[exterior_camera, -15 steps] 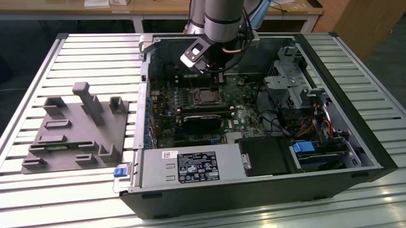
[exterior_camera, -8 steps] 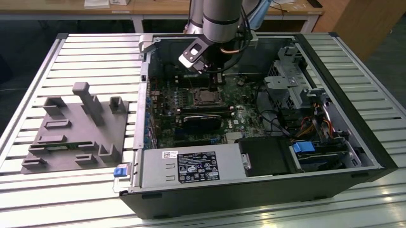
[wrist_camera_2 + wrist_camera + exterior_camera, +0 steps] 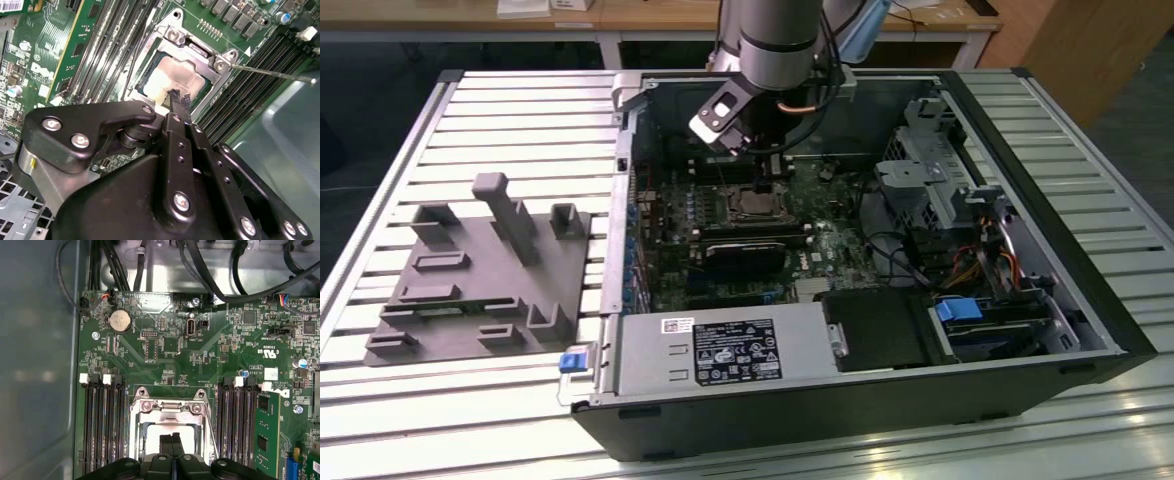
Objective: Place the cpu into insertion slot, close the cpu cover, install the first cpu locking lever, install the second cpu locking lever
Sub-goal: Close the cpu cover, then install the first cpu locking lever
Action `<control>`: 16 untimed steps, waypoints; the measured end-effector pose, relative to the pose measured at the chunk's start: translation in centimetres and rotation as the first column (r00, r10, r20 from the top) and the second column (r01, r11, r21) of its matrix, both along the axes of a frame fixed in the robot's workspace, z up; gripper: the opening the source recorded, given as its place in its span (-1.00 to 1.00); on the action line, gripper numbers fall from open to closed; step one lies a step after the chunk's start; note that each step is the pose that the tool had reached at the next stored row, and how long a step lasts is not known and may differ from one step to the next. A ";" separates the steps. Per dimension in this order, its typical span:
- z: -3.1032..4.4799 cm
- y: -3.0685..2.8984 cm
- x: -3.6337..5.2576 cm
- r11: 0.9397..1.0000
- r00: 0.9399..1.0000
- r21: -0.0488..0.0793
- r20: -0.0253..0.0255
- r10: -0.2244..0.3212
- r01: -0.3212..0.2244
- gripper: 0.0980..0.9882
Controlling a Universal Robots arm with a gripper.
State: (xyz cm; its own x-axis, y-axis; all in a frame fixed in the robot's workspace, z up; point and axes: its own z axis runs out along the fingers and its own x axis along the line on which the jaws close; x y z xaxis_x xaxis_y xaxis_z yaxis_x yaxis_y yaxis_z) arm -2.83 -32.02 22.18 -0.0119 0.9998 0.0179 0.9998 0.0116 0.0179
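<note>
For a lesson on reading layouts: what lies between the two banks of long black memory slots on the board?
In the first wrist view, the square socket lies there, its silver cover frame down around the pale chip.

In the exterior view the 1 grey arm (image 3: 774, 40) reaches down from the top of the picture, and the black gripper (image 3: 766, 172) hangs beneath it, pointing straight down. In both wrist views the gripper (image 3: 178, 98) (image 3: 171, 439) has its 2 slim black fingers (image 3: 175, 107) pressed flat together, with no gap at the tips. Behind the fingers, its black linkage plates (image 3: 100, 130), studded with silver screws, spread wide to either side.
</note>
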 end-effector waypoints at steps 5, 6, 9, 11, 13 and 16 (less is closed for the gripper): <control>0.00 0.00 -0.20 1.000 1.000 0.000 0.000 0.000 0.000 -0.98; -0.01 0.00 -0.25 1.000 1.000 0.000 0.000 0.000 0.000 -0.98; 0.00 0.00 -0.30 1.000 1.000 0.000 0.000 0.000 0.000 -0.98; 0.00 0.00 -0.31 1.000 1.000 0.000 0.000 0.000 0.000 -0.98; 0.03 -0.01 -0.31 1.000 1.000 0.000 0.000 0.000 0.000 -0.98; 0.09 0.00 -0.31 1.000 1.000 0.000 0.000 0.000 0.000 -0.98</control>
